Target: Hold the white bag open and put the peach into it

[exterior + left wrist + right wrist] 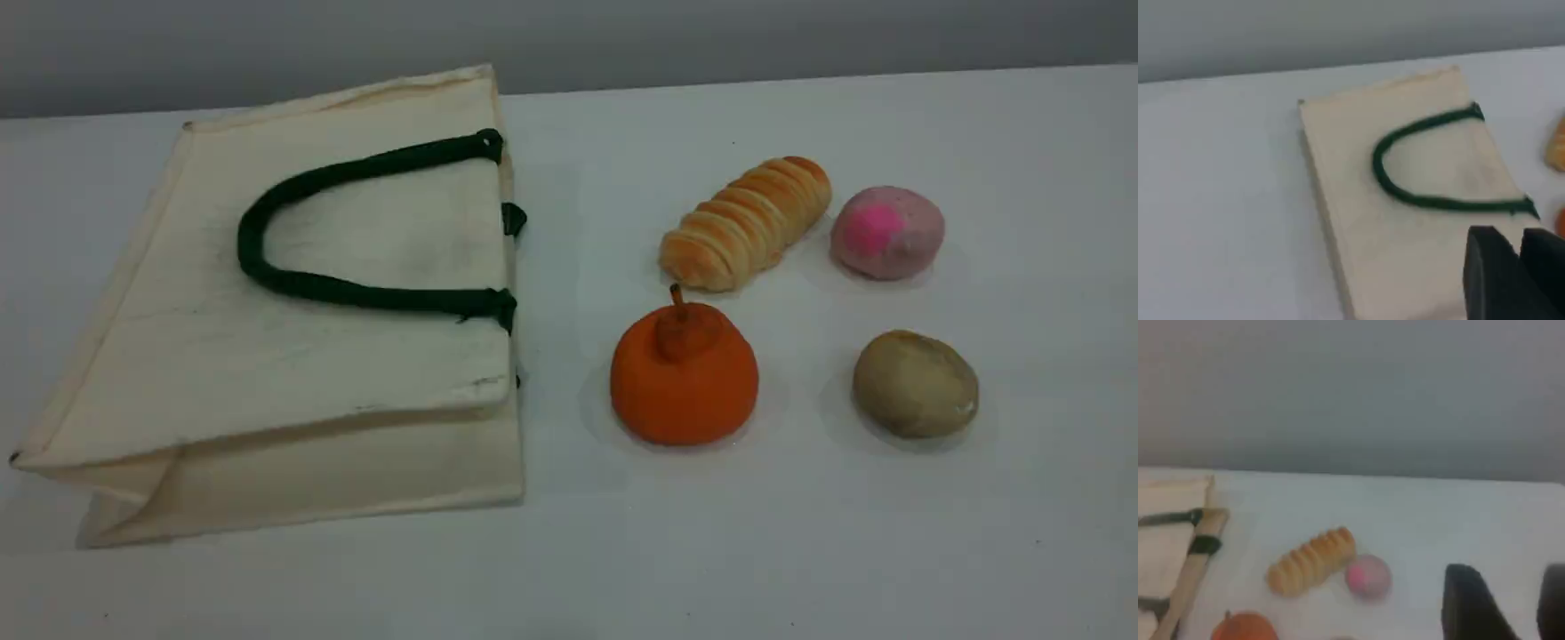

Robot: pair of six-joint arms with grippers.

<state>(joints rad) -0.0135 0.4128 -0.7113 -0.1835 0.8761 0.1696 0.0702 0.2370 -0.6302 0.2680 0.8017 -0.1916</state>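
- The white bag (pixel 267 356) lies flat on its side on the left part of the desk (pixel 800 551), and its mouth edge looks to the right.
- The mouth is pressed flat, not held open.
- One dark green rope handle (pixel 258 267) lies as a loop on the upper cloth face. Of the second handle, only small dark pieces show at the mouth edge.
- The peach (pixel 887 233) rests on the desk at the far right, well apart from the bag. It is dull pink-grey, and its bright pink patch is turned to the camera.
- Just beside the peach, on its left, lies a ribbed bread roll (pixel 747 222), set at a slant.
- Nearer than the peach sits an olive-brown lump (pixel 916 384). An orange fruit (pixel 683 378) with a stem stands left of this lump and near to the roll.
- The left claw (pixel 1518 233) shows only in its own wrist view. It hangs above the bag near the mouth edge, with the two dark tips a little apart and nothing between them.
- The right claw (pixel 1506 573) shows in its wrist view with the tips clearly spread and nothing between them. There the peach lies to their left, untouched.
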